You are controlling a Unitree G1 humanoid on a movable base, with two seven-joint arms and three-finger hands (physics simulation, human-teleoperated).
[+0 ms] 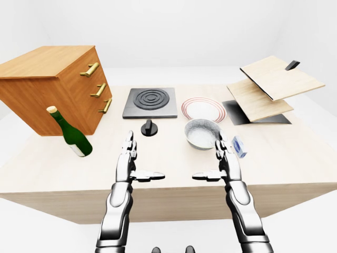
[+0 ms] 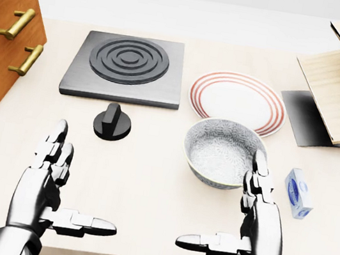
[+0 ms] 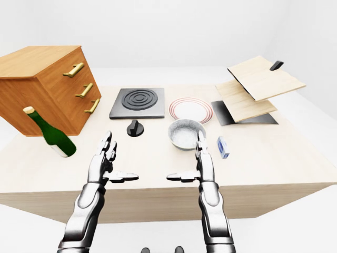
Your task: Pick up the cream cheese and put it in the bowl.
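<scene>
The cream cheese (image 2: 297,193) is a small blue-and-white carton lying on the table (image 2: 149,176) in the head view, at about 3 o'clock from the bowl (image 2: 225,153) and just beside the right hand (image 2: 261,223), apart from both. That hand is spread wide, fingers straight toward 12 o'clock and thumb toward 9, holding nothing; the left hand (image 2: 44,185) mirrors it, equally wide and empty, thumb toward 3. At 12 o'clock from the bowl sits a red-rimmed plate (image 2: 239,99), at 9 o'clock a black knob (image 2: 112,122), and beyond the knob a dark burner plate (image 2: 126,67). In the left-eye view, a wooden drawer cabinet (image 1: 52,87) stands at 10 o'clock from the hands, with a green bottle (image 1: 71,133) tilted beside it. Pale wooden boards (image 1: 274,84) lean over a dark mat at 2 o'clock. The right-eye view shows the same layout, the carton at 3 o'clock from the bowl.
</scene>
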